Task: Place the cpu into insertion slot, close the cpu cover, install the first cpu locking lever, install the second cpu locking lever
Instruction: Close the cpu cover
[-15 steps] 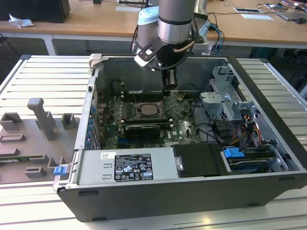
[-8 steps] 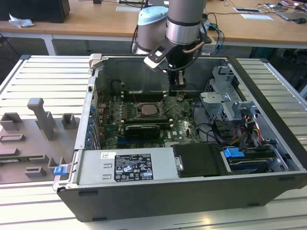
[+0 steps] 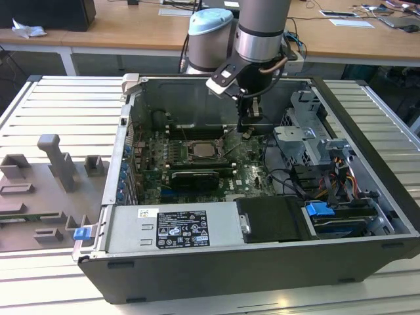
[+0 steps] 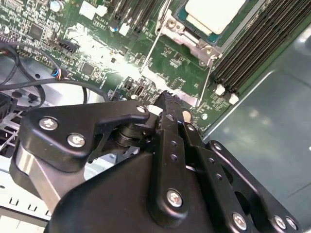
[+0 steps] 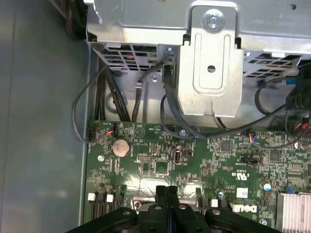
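The cpu (image 4: 214, 12), pale beige-silver, lies in the insertion slot (image 3: 190, 146) on the green board inside the open computer case. The silvery cpu cover (image 4: 194, 42) lies down around it. Two thin wire locking levers (image 4: 151, 48) (image 4: 206, 80) stick out from the socket over the board. My gripper (image 3: 247, 133) hangs just above the board, to the exterior view's right of the socket. Both wrist views show its black fingers pressed together, with nothing visible between them, in the second wrist view (image 4: 165, 97) and in the first wrist view (image 5: 166, 189).
Long black memory slots (image 4: 252, 48) run beside the socket. A metal drive cage (image 5: 209, 63) with black cables (image 4: 48, 87) stands close on the gripper's far side. A power supply (image 3: 170, 226) lines the case's front wall. Grey fixtures (image 3: 59, 164) sit outside the case.
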`<state>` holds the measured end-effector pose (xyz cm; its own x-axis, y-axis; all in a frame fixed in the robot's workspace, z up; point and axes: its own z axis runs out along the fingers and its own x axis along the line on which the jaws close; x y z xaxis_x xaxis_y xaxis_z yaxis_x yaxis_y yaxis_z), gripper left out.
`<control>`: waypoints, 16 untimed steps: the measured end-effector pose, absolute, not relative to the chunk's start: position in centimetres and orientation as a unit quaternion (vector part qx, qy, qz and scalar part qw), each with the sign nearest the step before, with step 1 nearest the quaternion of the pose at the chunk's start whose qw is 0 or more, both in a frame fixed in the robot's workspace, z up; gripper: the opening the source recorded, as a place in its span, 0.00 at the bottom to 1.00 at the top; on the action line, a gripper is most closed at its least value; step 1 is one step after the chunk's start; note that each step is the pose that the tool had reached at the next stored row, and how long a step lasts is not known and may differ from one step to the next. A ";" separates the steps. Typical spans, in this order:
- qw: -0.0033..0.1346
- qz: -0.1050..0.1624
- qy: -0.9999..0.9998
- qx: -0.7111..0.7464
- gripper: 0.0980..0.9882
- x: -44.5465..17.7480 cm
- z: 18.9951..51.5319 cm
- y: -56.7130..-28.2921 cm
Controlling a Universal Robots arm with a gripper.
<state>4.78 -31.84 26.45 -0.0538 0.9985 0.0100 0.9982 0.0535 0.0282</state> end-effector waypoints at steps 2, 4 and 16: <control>0.006 0.013 0.726 0.688 0.01 5.2 26.3 -31.8; 0.006 0.012 0.726 0.688 0.01 5.5 26.2 -31.8; 0.003 0.009 0.726 0.688 0.01 5.5 25.1 -31.6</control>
<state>5.45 -31.61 25.08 -0.0537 0.9985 0.0081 0.9984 0.0536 0.0161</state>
